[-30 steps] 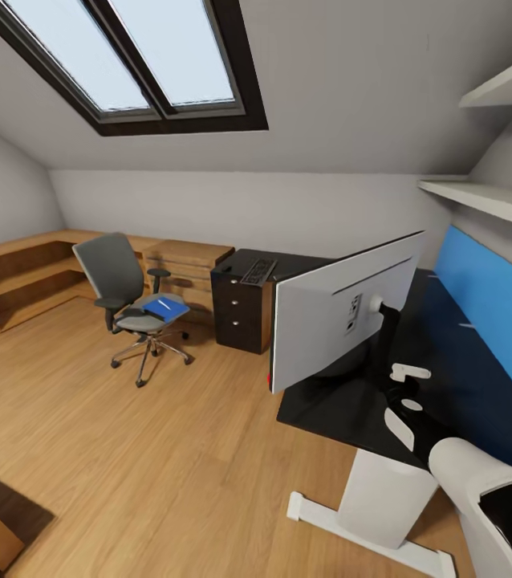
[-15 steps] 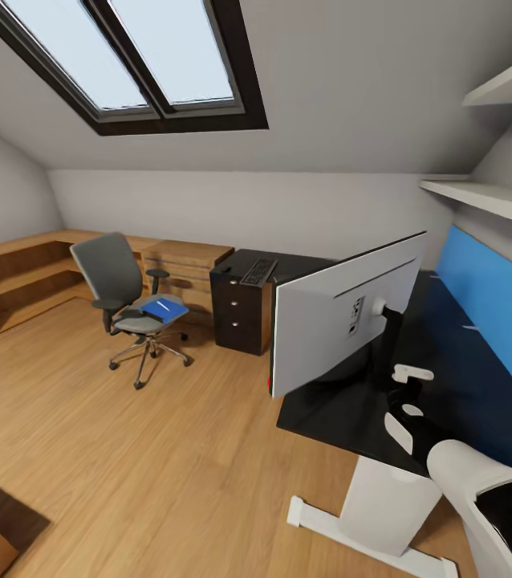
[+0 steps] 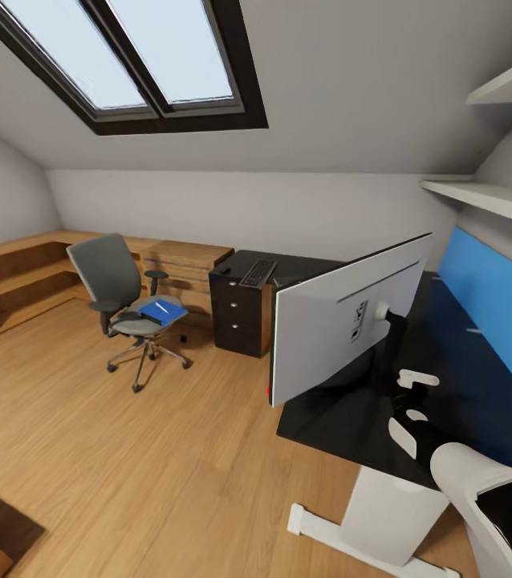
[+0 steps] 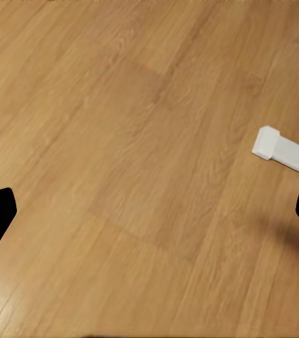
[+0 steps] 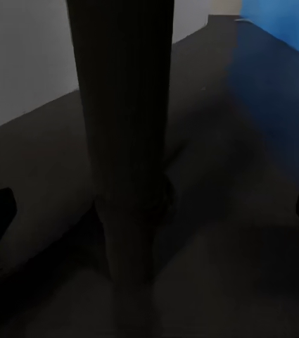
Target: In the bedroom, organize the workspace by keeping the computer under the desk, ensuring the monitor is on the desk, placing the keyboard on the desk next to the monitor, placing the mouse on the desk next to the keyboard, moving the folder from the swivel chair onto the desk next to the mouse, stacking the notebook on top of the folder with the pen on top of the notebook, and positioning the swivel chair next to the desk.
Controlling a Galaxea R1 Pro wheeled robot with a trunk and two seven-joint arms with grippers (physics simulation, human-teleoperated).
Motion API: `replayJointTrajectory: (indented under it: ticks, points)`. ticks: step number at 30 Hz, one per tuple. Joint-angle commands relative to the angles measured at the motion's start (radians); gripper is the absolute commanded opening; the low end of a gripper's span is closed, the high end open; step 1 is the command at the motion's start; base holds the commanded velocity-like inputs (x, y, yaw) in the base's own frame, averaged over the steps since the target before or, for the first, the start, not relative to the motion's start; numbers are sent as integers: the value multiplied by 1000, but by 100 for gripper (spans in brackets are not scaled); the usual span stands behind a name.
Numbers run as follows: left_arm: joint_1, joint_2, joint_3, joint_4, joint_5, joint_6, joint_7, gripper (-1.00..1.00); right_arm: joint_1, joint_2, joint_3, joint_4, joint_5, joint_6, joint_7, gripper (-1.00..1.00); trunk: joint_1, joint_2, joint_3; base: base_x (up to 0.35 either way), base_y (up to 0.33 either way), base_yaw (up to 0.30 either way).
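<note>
One monitor on black desk, wooden floor

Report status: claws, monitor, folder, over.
Both claws open, empty: left claw over floor, right claw at monitor stand. Monitor on desk. Folder on swivel chair. Nothing blocking.

Blue folder on swivel chair

The monitor shows its pale back, hiding its screen; the pen on the folder is barely discernible.
</note>
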Motion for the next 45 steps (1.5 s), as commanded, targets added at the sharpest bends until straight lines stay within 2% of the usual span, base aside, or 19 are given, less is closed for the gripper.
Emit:
replayJointTrajectory:
  ticks: [1,16,28,45]
  points:
    - [0,0,-2,0,10,-2,2,100,0,0,9,0,-5,-2,-5,100,0,0,-1,116,0,0]
    - [0,0,-2,2,10,-2,2,100,0,-2,10,0,-4,-24,-5,100,0,0,-1,116,0,0]
    - [0,0,-3,22,10,-2,2,100,0,-12,10,0,-4,-26,-5,100,0,0,-1,86,-17,0]
    - [0,0,-3,23,10,-2,2,100,0,-13,10,0,-4,-26,-5,100,0,0,-1,12,-3,0]
